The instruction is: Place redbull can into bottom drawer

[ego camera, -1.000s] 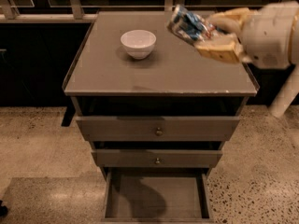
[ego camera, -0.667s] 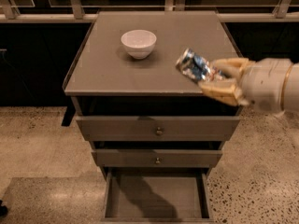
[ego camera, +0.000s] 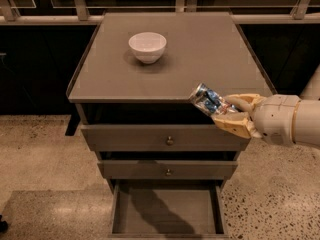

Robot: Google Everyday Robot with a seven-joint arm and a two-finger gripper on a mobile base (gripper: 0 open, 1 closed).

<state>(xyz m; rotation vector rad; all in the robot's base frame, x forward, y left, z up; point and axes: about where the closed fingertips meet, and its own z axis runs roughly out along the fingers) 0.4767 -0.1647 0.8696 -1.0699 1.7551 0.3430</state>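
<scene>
The redbull can (ego camera: 206, 100), blue and silver and crinkled, is held tilted in the air in front of the cabinet's top edge, at the right. My gripper (ego camera: 231, 114) comes in from the right and is shut on the can's lower end, with tan fingers (ego camera: 235, 125) above and below it. The bottom drawer (ego camera: 167, 210) is pulled open below, its flat floor bare. The can is well above the drawer and over its right part.
A white bowl (ego camera: 147, 46) stands on the cabinet top (ego camera: 200, 49) at the back left. Two upper drawers with round knobs (ego camera: 170, 140) are closed. Speckled floor lies on both sides. A railing runs behind the cabinet.
My gripper has carried the can down and forward, from above the cabinet top's right side to in front of its front edge. The bowl and drawers have not moved.
</scene>
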